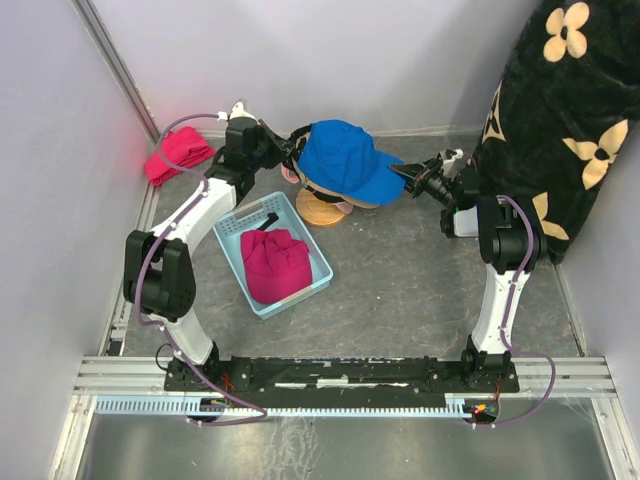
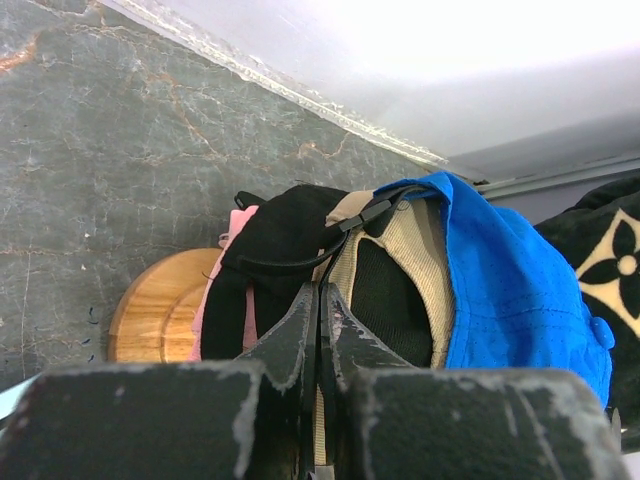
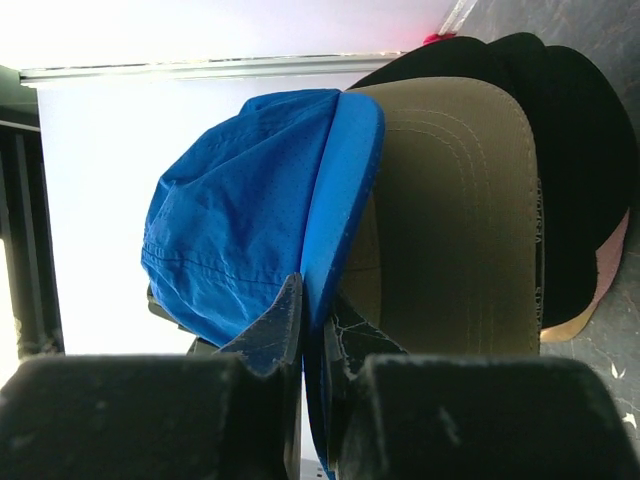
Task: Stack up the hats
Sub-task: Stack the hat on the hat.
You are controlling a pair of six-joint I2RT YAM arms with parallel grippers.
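Here the right claw (image 3: 314, 290) pinches the blue hat (image 3: 240, 220) by its brim.

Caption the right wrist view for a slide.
Right gripper pinching the curved brim of a blue fabric baseball cap, stacked on a tan brim and black brims.

Grey marbled table (image 1: 420, 285): wooden stand (image 1: 318, 212) back-centre, lt-blue basket (image 1: 250, 214) just front-left of it, red-pink cloth bundle (image 1: 178, 152) far-left corner.
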